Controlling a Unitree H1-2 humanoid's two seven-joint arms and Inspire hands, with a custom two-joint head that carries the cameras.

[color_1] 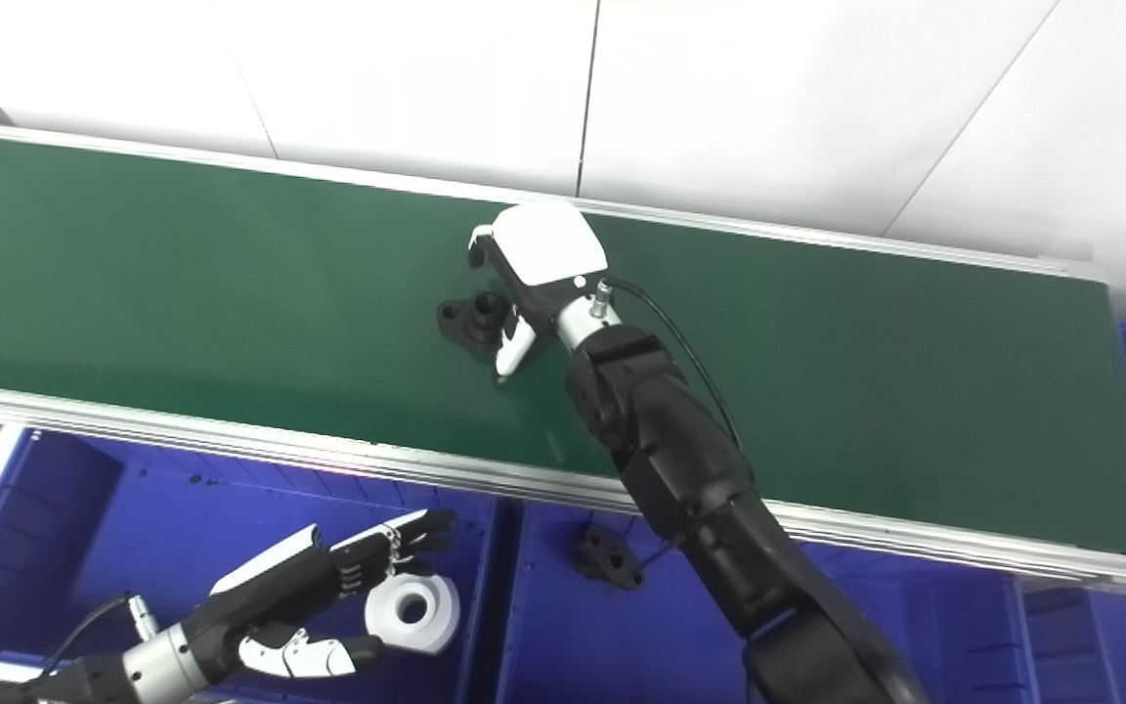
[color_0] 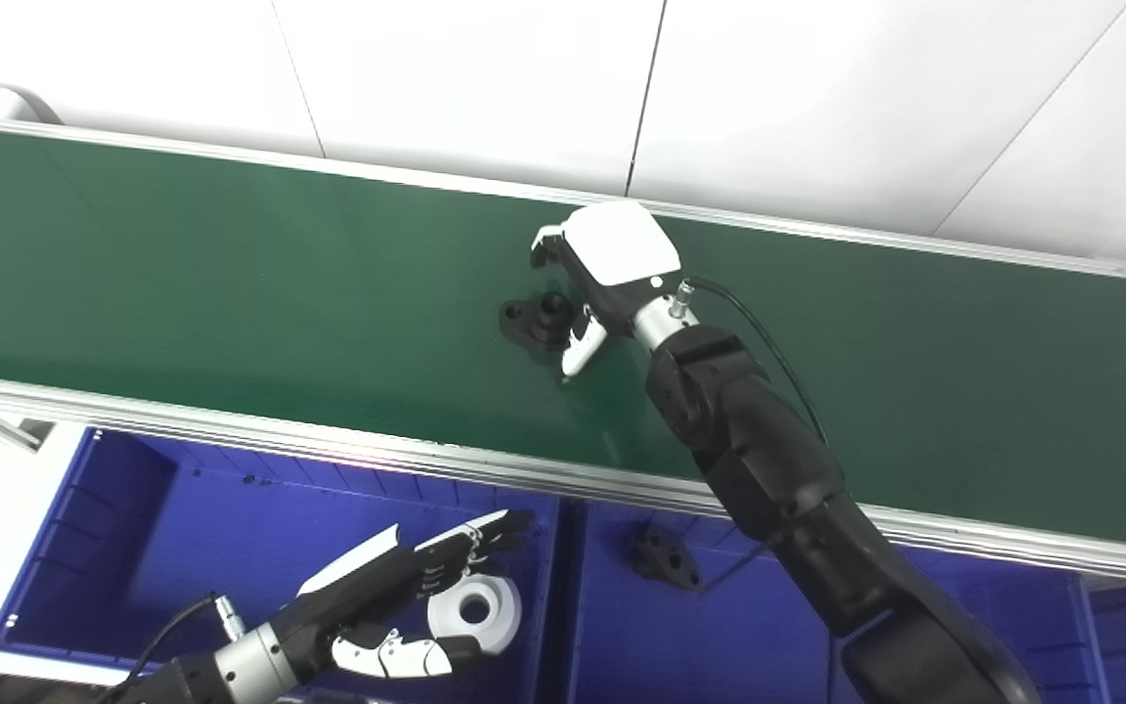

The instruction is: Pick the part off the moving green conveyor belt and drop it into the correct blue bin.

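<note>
- Left eye view: the black part [color_0: 536, 323] lies on the green conveyor belt [color_0: 231, 284], about midway across its width. It looks like a flat flange with a short round boss standing up from it, and its long axis seems to run roughly along the belt.
- The right hand [color_0: 578, 293] reaches over the belt and sits immediately right of the part. Its fingers curl down behind the part on the far side, and its white thumb [color_0: 583, 350] points down on the near side. The part lies between them, at the opening of the hand; whether any finger touches it I cannot tell. The hand is cupped but not clenched, and I judge it holds nothing yet.
- The left hand [color_0: 397, 587] hovers low over the left blue bin [color_0: 113, 508], fingers spread and released, holding nothing, above a white ring part [color_0: 477, 611] lying in that bin.
- Right eye view: the same layout. The right blue bin [color_1: 563, 645] already holds a black flanged part [color_1: 610, 559] much like the one on the belt, so I judge that bin the correct one.
- The right hand is far nearer the belt part; closing calls for a short move leftward over it.
</note>
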